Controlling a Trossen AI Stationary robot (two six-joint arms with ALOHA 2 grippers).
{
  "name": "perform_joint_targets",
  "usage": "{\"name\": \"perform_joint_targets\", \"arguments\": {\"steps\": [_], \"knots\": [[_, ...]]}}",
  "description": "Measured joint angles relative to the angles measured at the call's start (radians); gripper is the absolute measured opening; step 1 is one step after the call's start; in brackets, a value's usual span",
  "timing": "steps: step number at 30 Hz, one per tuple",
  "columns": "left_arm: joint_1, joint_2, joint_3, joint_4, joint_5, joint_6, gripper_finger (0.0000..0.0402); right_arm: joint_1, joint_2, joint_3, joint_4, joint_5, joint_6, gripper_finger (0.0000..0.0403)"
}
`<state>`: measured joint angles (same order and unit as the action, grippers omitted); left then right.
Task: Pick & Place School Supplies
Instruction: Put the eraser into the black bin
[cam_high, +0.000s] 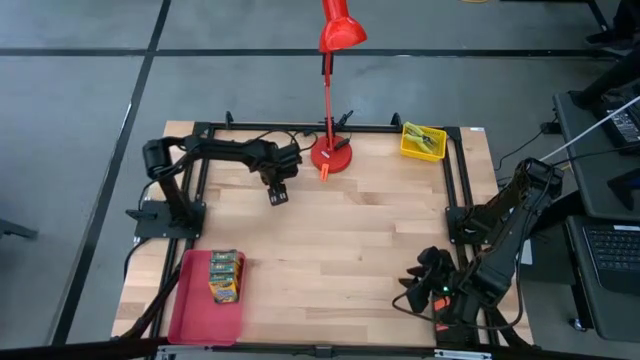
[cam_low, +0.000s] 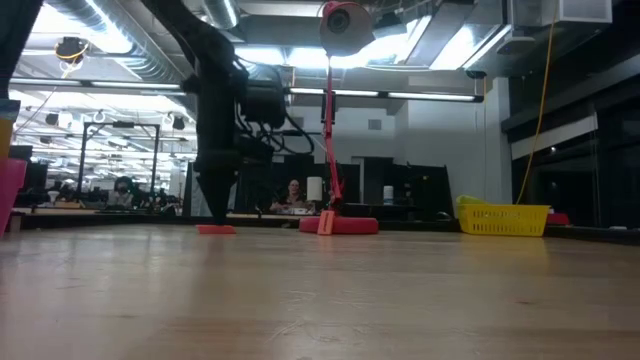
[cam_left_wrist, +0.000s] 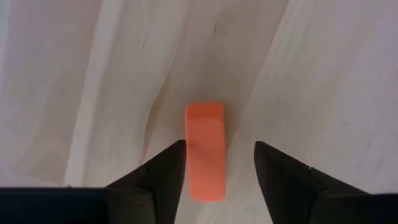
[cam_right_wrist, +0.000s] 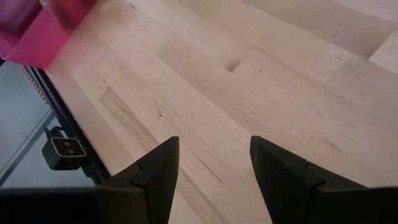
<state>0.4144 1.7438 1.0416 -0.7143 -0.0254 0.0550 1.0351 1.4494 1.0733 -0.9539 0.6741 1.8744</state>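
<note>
A tall red desk lamp (cam_high: 330, 90) is seen standing at the table's far edge, just beside the left gripper. A yellow basket (cam_high: 423, 141) is placed further along that edge. A flat red tray (cam_high: 200, 310) is set well apart, at the near edge.

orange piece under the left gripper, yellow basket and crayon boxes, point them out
orange piece (cam_left_wrist: 205, 149), left wrist view, middle of its top face
yellow basket (cam_high: 422, 141), high view, its rim
crayon boxes (cam_high: 226, 275), high view, top box's face

two crayon boxes (cam_high: 226, 275), two orange pieces (cam_left_wrist: 205, 151), one lamp (cam_high: 335, 60), one tray (cam_high: 195, 310)
</note>
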Motion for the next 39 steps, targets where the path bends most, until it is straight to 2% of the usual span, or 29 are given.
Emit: {"name": "perform_joint_targets", "arguments": {"steps": [8,18,26,30,35,39], "knots": [[0.019,0.042,0.001,0.002,0.044,0.010,0.0153,0.000,0.000,0.000,0.004,0.018,0.000,0.0203],[0.017,0.074,0.004,0.013,0.029,0.009,0.0101,0.000,0.000,0.000,0.012,0.018,0.000,0.0203],[0.016,0.073,0.001,0.023,0.019,0.009,0.0090,0.000,0.000,0.000,0.026,0.044,0.001,0.0203],[0.017,0.048,-0.003,0.043,0.093,-0.004,0.0089,-0.002,0.000,0.000,0.060,0.124,-0.025,0.0203],[-0.018,-0.025,-0.001,0.137,0.383,-0.095,0.0089,-0.044,0.000,0.000,0.081,0.213,-0.122,0.0203],[-0.084,-0.084,0.000,0.310,0.598,-0.225,0.0088,-0.114,-0.001,0.000,0.146,0.231,-0.346,0.0203]]}}
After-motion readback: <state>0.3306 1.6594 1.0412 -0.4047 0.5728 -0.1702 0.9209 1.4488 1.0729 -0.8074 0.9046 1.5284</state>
